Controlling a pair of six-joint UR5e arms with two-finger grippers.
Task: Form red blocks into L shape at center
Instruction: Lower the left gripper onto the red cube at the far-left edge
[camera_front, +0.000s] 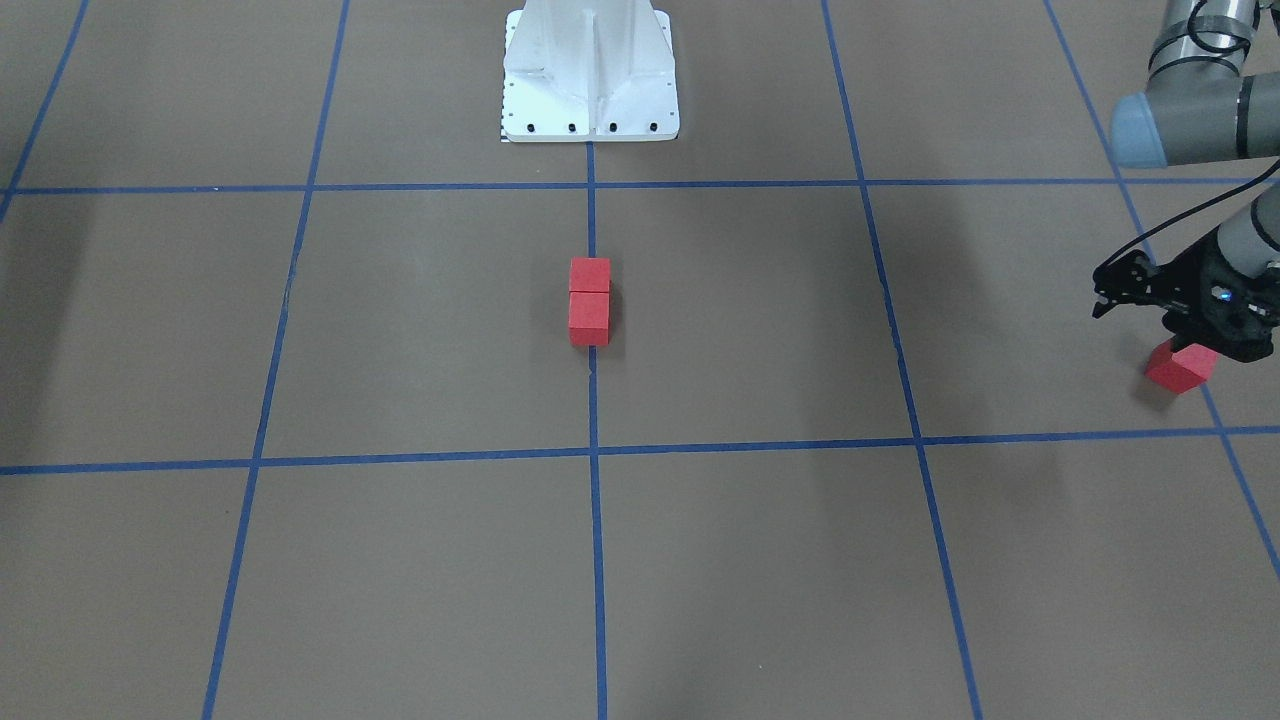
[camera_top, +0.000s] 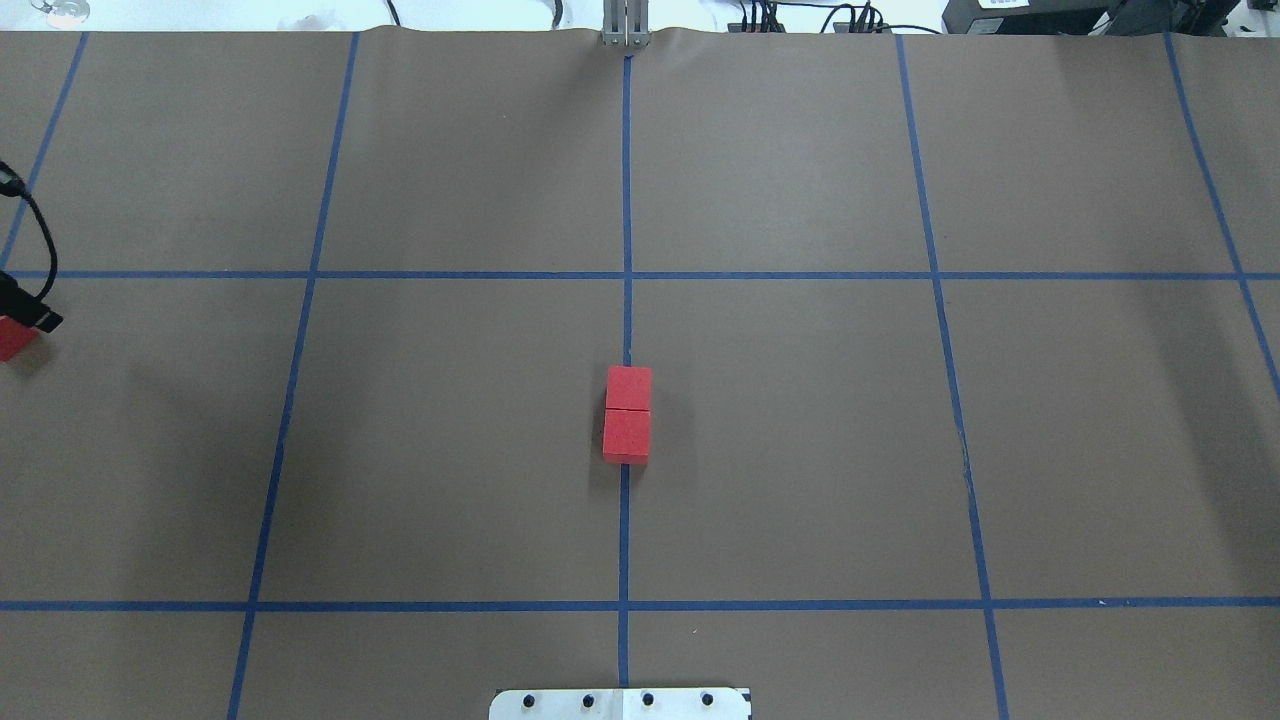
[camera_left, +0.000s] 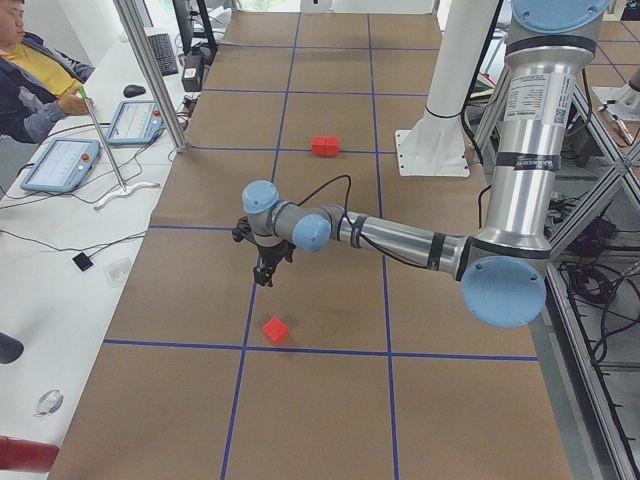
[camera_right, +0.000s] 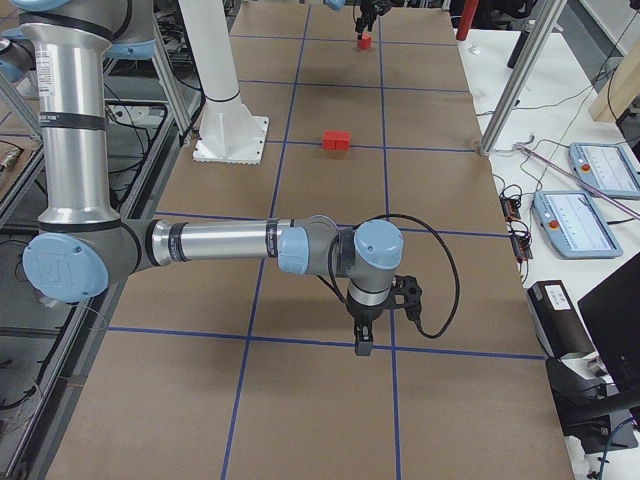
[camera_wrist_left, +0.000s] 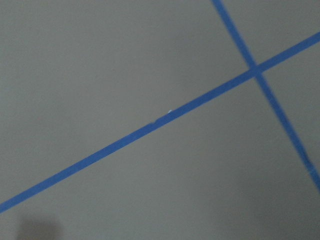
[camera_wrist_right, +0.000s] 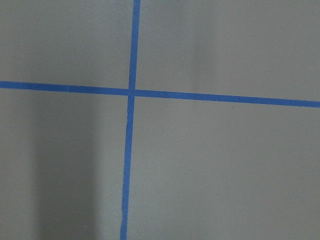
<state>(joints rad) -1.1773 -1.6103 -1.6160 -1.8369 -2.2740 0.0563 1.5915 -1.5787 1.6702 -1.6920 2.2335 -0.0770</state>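
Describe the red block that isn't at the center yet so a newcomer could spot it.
From the white robot base, find the two touching red blocks on the center line. Look far toward the robot's left arm: the lone red block lies by its wrist, touching no other.

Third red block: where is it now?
The third block lies at the far right of the front-facing view, on the table by the left gripper, far from the central pair.
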